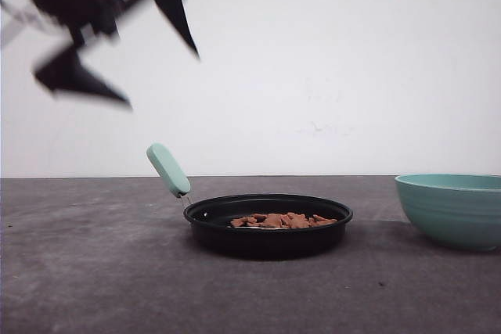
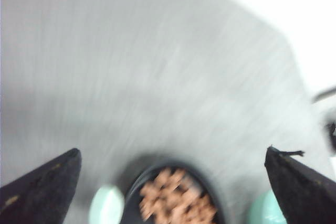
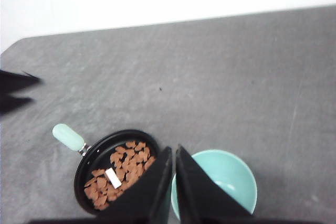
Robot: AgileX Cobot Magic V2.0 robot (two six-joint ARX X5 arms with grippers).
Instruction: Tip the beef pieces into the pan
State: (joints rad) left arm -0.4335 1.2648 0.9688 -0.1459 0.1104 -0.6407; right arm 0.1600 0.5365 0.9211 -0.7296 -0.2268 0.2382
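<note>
I see the beef pieces (image 1: pixel 283 220) heaped inside the pan (image 1: pixel 268 228), which sits on the grey desk (image 1: pixel 94 271) about midway across and nearer its far edge than its near one. From the right wrist camera one small pale piece (image 3: pixel 113 178) lies among the reddish-brown chunks. The pan's mint-green handle (image 1: pixel 167 169) sticks up and toward the left edge. The teal bowl (image 1: pixel 452 209) stands apart from the pan, by the desk's right edge, and looks empty from above. I can make out no writing or label on anything. My left gripper (image 1: pixel 160 72) hangs high over the left side, blurred, fingers spread wide. My right gripper (image 3: pixel 174 157) has its fingers pressed almost together, holding nothing.
</note>
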